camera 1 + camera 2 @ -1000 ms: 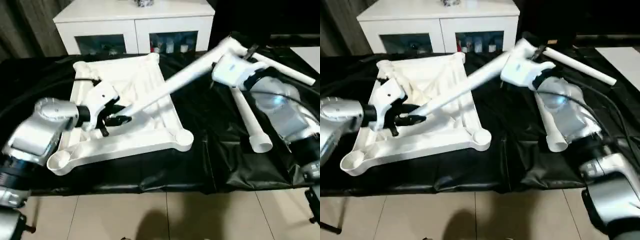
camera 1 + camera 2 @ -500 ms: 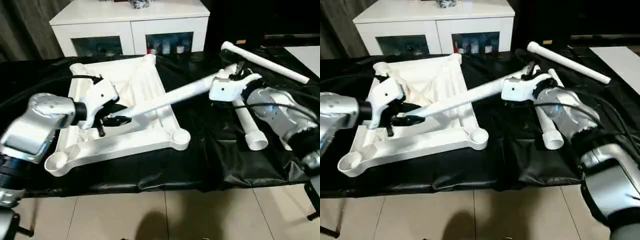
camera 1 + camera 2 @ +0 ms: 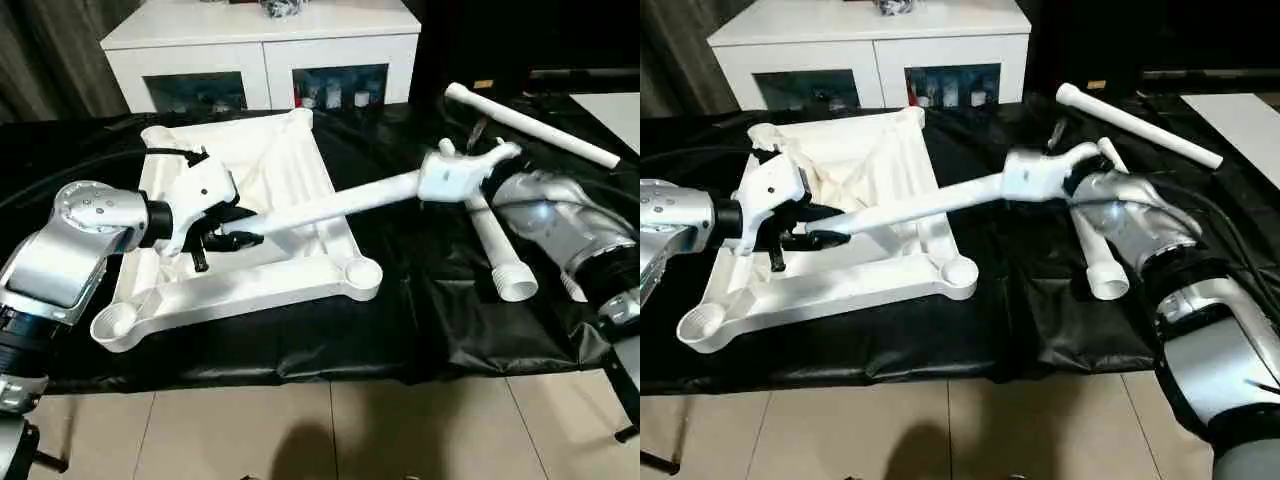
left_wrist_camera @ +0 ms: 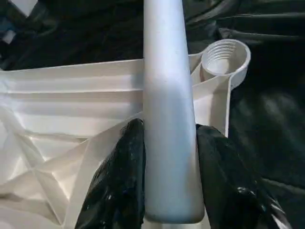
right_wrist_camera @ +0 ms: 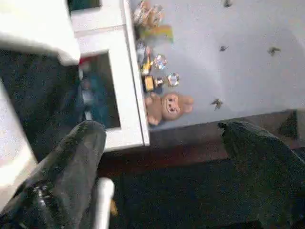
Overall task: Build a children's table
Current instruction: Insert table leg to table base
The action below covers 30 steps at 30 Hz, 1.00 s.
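The children's table top (image 3: 270,165) lies upside down on the black cloth, ribbed underside up, with a round socket (image 3: 365,272) at its near right corner. My left gripper (image 3: 228,232) is shut on the narrow end of a white leg (image 3: 330,205), black fingers (image 4: 119,191) pressed on both sides. That leg slants across the top and rises to the right, its wide end by my right hand. My right gripper (image 3: 485,150) is open; its fingers (image 5: 71,167) stand wide apart with nothing between them.
A second leg (image 3: 495,245) lies on the cloth under my right forearm, and a third (image 3: 530,122) lies at the back right. A white cabinet with glass doors (image 3: 260,50) stands behind the work surface. The cloth's front edge (image 3: 400,370) drops to a tiled floor.
The leg's wide end and my right hand have come down, so the leg now slants less steeply. The left gripper keeps its hold at the narrow end. The camera has shifted slightly.
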{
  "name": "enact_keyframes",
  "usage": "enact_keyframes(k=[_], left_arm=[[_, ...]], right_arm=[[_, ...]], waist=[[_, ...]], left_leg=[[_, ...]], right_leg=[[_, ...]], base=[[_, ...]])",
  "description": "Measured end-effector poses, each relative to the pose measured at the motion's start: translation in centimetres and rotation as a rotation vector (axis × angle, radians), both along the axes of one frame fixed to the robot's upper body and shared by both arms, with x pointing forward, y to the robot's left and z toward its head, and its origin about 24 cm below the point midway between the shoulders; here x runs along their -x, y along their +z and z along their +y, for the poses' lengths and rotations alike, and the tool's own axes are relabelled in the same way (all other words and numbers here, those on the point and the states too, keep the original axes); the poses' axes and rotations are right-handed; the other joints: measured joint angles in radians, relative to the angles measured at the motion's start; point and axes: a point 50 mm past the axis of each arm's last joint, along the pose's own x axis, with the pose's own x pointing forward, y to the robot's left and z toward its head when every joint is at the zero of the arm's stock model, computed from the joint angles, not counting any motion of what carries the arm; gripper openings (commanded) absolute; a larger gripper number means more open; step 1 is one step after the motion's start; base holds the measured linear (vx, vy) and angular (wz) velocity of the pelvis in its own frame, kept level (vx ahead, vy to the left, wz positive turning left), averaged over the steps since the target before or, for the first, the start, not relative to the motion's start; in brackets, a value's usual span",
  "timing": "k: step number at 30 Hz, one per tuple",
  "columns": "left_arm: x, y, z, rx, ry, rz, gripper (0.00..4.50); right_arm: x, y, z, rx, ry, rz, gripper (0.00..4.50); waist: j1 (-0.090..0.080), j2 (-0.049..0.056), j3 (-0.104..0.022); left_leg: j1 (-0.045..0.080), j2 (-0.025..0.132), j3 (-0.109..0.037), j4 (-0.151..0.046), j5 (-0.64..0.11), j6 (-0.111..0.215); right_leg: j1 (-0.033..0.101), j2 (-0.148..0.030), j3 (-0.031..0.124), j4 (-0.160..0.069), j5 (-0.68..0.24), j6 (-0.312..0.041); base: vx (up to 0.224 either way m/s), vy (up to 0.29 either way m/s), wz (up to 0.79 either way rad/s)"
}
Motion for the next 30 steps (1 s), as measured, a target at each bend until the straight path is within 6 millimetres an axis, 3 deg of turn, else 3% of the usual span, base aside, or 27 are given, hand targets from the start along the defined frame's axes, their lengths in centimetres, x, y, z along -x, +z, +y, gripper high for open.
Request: enact_keyframes(k=[6,13,27,30], left_arm=[[-0.2,-0.1,0.1,-0.004,0.006,-0.01,1.36],[-0.6,0.0,0.2,-0.006,0.025,-0.033,1.36],[0.3,0.6,-0.6,0.059,-0.08,-0.016,1.36],[0.6,0.5,-0.4,0.055,-0.084,0.001,1.36]], right_arm=[[0.6,0.0,0.0,0.023,0.063,0.057,4.5],[1.6,-3.7,-0.5,0.145,0.09,0.23,4.5],[0.8,-4.7,-2.3,0.247,-0.048,0.24,4.5],[0.8,-5.1,-2.8,0.26,-0.067,0.254,4.22]], waist=[[0.002,0.0,0.0],[0.0,0.0,0.0],[0.002,-0.001,0.001],[0.002,-0.004,0.001]], left_leg=[[-0.001,0.0,0.0,0.001,0.0,0.001],[-0.004,0.0,0.0,0.004,-0.001,0.002],[-0.008,0.001,0.0,0.006,-0.002,0.003],[-0.009,0.001,0.0,0.006,-0.002,0.003]], right_leg=[[0.0,0.0,0.0,0.0,0.0,0.0],[-0.001,0.0,0.0,0.0,0.001,-0.001],[-0.004,0.0,0.0,0.0,0.001,-0.001],[-0.004,0.0,0.0,0.001,0.001,-0.001]], base=[[0.0,0.0,0.0],[0.0,0.0,0.0],[0.0,0.0,0.0],[0.0,0.0,0.0]])
